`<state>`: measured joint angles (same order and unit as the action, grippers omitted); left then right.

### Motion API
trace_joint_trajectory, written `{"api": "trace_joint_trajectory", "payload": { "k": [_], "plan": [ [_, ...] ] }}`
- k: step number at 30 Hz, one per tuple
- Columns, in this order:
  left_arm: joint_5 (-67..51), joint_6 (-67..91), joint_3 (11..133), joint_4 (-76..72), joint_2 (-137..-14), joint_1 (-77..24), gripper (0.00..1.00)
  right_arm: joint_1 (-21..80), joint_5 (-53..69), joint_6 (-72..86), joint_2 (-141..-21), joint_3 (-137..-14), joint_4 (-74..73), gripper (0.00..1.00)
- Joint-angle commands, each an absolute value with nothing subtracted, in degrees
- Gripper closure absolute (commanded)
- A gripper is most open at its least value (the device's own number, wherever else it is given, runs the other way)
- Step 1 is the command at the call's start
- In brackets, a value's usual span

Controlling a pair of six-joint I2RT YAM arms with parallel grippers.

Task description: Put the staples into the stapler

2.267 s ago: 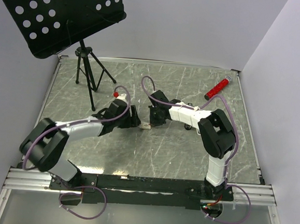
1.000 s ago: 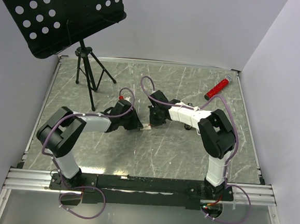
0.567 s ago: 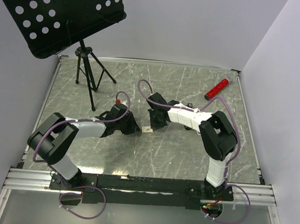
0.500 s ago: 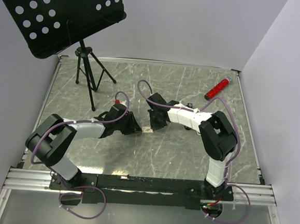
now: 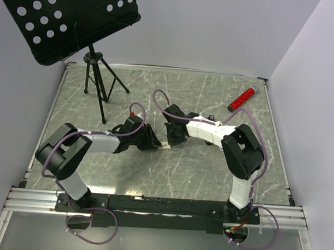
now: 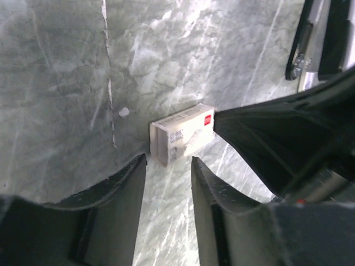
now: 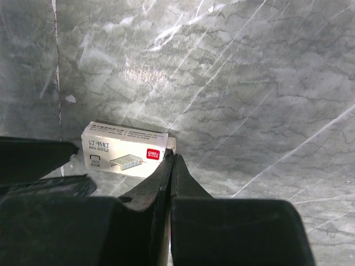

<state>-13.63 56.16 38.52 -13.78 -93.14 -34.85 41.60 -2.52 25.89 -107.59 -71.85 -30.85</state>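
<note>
The staples box (image 7: 125,151) is cream with a red logo and lies flat on the marble table; it also shows in the left wrist view (image 6: 183,133) and the top view (image 5: 164,145). My right gripper (image 7: 172,156) is shut, its tips against the box's right end, where a small flap sticks out. I cannot tell whether the flap is pinched. My left gripper (image 6: 168,165) is open and empty, its tips just short of the box's left end. A black bar with a silvery strip, the stapler (image 6: 335,33), shows partly beyond the right gripper.
A red cylinder (image 5: 242,98) lies at the far right of the table. A black perforated music stand (image 5: 77,14) on a tripod (image 5: 98,82) stands at the far left. Both grippers (image 5: 151,141) (image 5: 173,137) meet mid-table. White walls enclose the table.
My left gripper has moved right, up to the box's left end. My right gripper and the box have shifted slightly toward the near side.
</note>
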Motion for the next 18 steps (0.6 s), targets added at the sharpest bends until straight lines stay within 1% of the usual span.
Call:
{"api": "trace_joint_trajectory", "payload": {
  "k": [1,5,12,18],
  "plan": [
    [-15.38,57.30,41.04,-17.49,-95.00,-34.98,0.58,42.19,-3.43,26.28,-105.56,-73.21,-31.90,1.00],
    [-16.08,57.66,41.57,-18.19,-96.06,-34.98,0.61,42.28,-3.34,26.28,-105.56,-73.21,-31.82,1.00],
    [-16.96,58.36,41.57,-19.25,-96.77,-34.98,0.71,42.27,-3.25,26.19,-105.64,-72.86,-31.64,1.00],
    [-18.63,60.03,40.70,-21.18,-98.26,-34.28,0.77,42.28,-3.25,26.10,-105.47,-72.69,-31.64,1.00]
  ]
}}
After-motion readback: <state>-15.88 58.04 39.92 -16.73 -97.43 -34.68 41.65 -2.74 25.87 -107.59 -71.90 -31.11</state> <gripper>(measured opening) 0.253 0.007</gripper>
